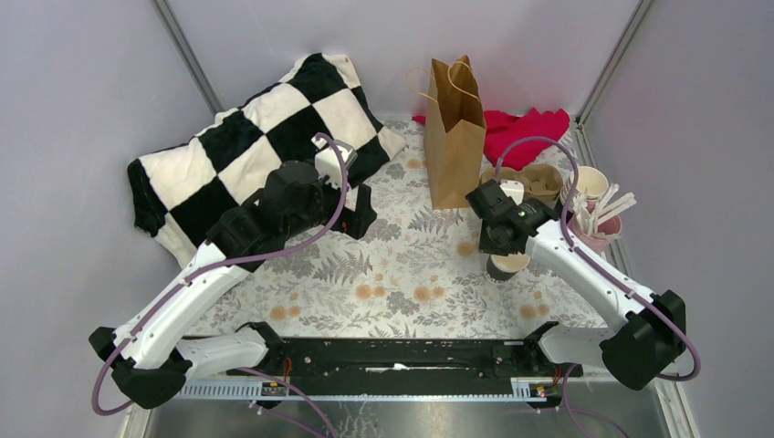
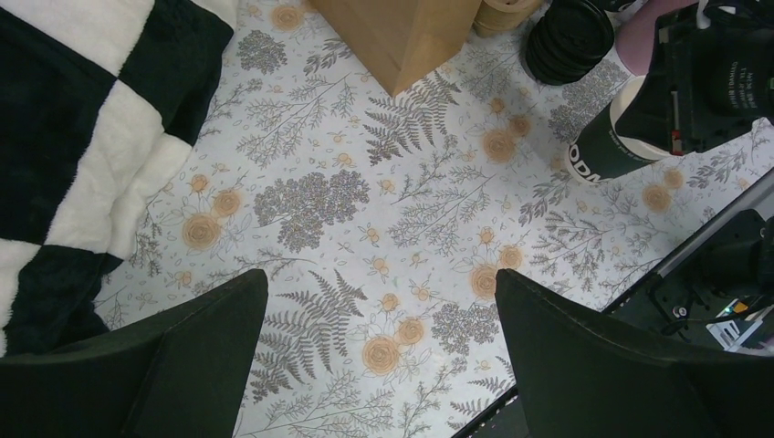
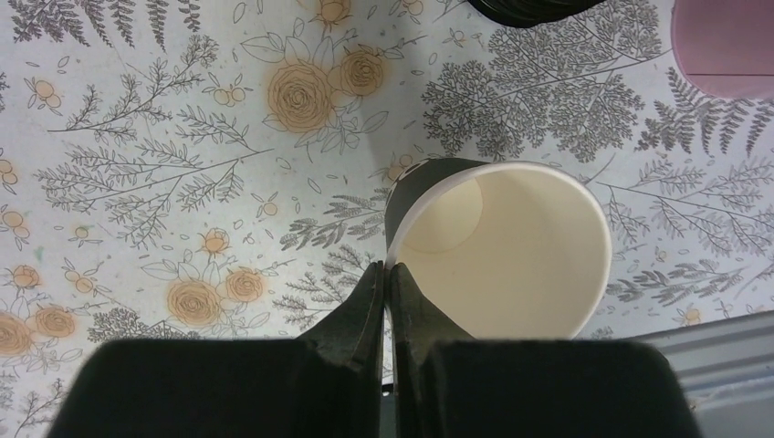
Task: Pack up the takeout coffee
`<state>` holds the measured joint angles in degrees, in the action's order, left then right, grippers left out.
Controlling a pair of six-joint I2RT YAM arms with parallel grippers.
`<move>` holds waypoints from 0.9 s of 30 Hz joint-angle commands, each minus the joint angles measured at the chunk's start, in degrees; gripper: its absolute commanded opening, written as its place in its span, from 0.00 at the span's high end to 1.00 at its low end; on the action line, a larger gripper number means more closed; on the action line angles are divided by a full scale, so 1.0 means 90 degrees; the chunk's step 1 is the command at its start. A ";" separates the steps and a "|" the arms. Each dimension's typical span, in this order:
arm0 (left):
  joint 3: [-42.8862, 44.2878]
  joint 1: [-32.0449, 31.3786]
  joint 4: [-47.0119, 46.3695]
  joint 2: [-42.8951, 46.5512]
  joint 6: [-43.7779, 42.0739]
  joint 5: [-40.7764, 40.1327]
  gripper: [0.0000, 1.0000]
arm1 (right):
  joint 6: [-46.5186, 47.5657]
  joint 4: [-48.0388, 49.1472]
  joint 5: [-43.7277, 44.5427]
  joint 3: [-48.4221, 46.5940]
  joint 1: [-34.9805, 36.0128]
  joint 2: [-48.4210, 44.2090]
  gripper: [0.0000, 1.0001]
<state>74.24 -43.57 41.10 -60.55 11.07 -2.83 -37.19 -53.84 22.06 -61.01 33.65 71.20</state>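
1. On the right side of the table, a coffee cup [image 3: 511, 255] shows a matte black paper outside, a smooth cream lining and a thin rolled rim. It has no lid, and its round mouth is open.
2. The right gripper [image 3: 387, 270] has its two black, wedge-shaped fingers pinched almost together on the cup's wall at the rim, one inside and one outside.
3. The cup hangs off the fingertips on the side toward the arm and leans instead of standing straight. Whether its base rests on the cloth cannot be told.
4. The tablecloth [image 1: 402, 274] lies flat and pale, printed with grey ferns and orange roses.
5. A stack of lids [image 2: 570, 41], round, black and ribbed, sits just beyond the cup. Next to it is a smooth pink cup [image 3: 726, 41] holding flat wooden stirrers [image 1: 610, 205].
6. A paper bag [image 1: 454, 137] of creased brown kraft paper with twisted handles stands upright. It is farther back and to the left of the right gripper, apart from the cup.
7. The left gripper [image 2: 381, 292] is spread wide and holds nothing. It hovers over bare cloth beside a plush black-and-white checked blanket [image 2: 82, 137], well apart from the cup.
8. A crumpled red cloth [image 1: 529, 128] lies behind the bag, and a moulded cardboard carrier [image 1: 538, 181] sits to the bag's right.
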 commanded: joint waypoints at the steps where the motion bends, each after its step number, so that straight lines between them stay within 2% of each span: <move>1: 0.0249 -0.0026 -0.0075 -0.0052 0.0105 -0.0004 0.01 | -0.0010 0.0555 0.0129 0.0295 0.0075 -0.0068 1.00; 11: 0.0280 -0.0031 -0.0075 -0.0154 0.0171 0.0056 0.01 | -0.0005 0.0897 0.0224 0.0373 0.0534 0.0206 1.00; 20: 0.0368 -0.0032 -0.0075 -0.0168 0.0193 -0.0010 0.01 | 0.0156 0.1170 0.0284 -0.0440 0.1537 0.1409 1.00; 23: 0.0355 -0.0027 -0.0069 -0.0136 0.0231 -0.0031 0.01 | 0.0181 0.1109 0.0266 -0.0560 0.1634 0.1462 0.94; 27: 0.0317 -0.0032 -0.0052 -0.0093 0.0263 -0.0041 0.01 | 0.0150 0.1057 0.0276 -0.0593 0.1639 0.1202 0.92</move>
<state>75.02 -43.57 41.60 -62.11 12.53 -2.85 -35.44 -44.36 23.05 -64.07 48.03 84.38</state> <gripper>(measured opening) 0.988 0.076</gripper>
